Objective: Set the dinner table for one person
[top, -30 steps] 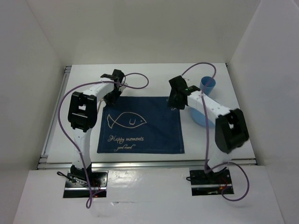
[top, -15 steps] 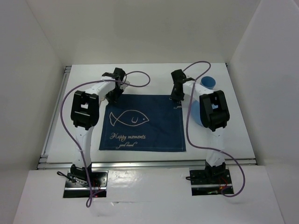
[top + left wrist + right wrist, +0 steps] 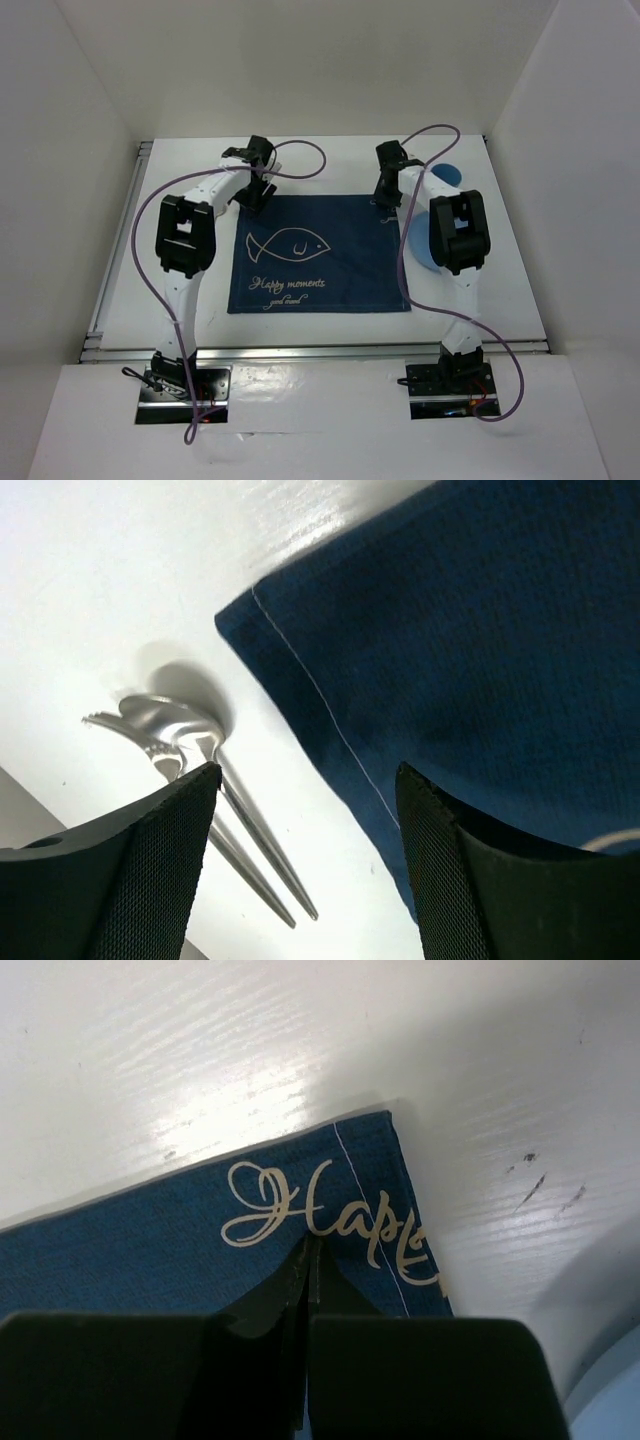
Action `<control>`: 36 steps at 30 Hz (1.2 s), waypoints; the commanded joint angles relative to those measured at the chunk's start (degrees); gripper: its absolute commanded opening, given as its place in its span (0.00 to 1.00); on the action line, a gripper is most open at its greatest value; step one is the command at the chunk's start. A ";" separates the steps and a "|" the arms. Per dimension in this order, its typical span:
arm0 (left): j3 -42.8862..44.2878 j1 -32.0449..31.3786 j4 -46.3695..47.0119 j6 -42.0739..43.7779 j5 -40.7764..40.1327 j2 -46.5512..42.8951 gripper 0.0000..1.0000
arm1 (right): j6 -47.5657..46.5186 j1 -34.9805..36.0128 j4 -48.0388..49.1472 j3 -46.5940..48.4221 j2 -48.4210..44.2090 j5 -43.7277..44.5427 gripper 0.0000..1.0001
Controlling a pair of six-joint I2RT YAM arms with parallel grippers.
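The white desk (image 3: 330,165) fills the floor of the white-walled booth, and everything else lies on it. A navy placemat (image 3: 320,255) with a gold fish drawing and script lies flat in the middle of the desk, and both arms reach over it to its far edge.

The left tool (image 3: 305,770) hangs over the placemat's far left corner with its fingers (image 3: 160,860) spread wide and nothing between them. Just off that corner, on bare desk, lie a silver fork (image 3: 160,730) and a second silver piece, their handles side by side and close to the placemat's edge without touching it.

The right tool (image 3: 305,1255) is at the placemat's far right corner, its fingers pressed together with the tips down on the cloth beside the gold lettering. Whether any cloth is caught between them cannot be told.

A light blue plate (image 3: 418,245) lies just off the placemat's right edge, partly hidden by the right arm. A blue cup (image 3: 447,175) stands beyond the far right corner.
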 commanded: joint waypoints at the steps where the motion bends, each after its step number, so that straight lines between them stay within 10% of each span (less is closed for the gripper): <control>1: -0.81 -1.43 -1.88 -2.07 -1.08 -7.73 0.78 | -1.28 1.29 -3.95 0.26 -3.00 1.49 0.00; 6: -5.30 -1.61 -1.35 -3.20 -1.60 -15.91 0.79 | -1.89 3.93 -4.57 -6.40 -16.23 2.93 0.12; 8: -6.09 -0.74 -3.27 -3.21 -0.03 -18.72 0.80 | -1.89 3.93 -4.57 -10.88 -20.74 0.73 0.34; 9: -6.09 0.66 -4.33 -2.69 1.98 -21.35 0.80 | -0.76 3.93 -6.22 -12.64 -25.55 0.11 0.64; 12: -10.38 3.04 -5.92 -1.81 3.41 -25.58 0.80 | 4.49 3.32 -8.43 -22.82 -36.26 -1.90 0.84; 21: -32.10 5.77 -1.43 0.12 6.19 -37.54 0.80 | 24.46 -7.49 -8.36 -56.14 -66.71 -5.86 0.99; 29: -32.11 6.30 -1.61 1.35 8.42 -39.39 0.80 | 51.26 -10.75 -3.43 -60.29 -65.60 3.17 0.99; 36: -31.58 7.35 -2.84 3.03 7.45 -39.39 0.80 | 54.89 -15.14 0.53 -56.07 -52.59 3.27 0.99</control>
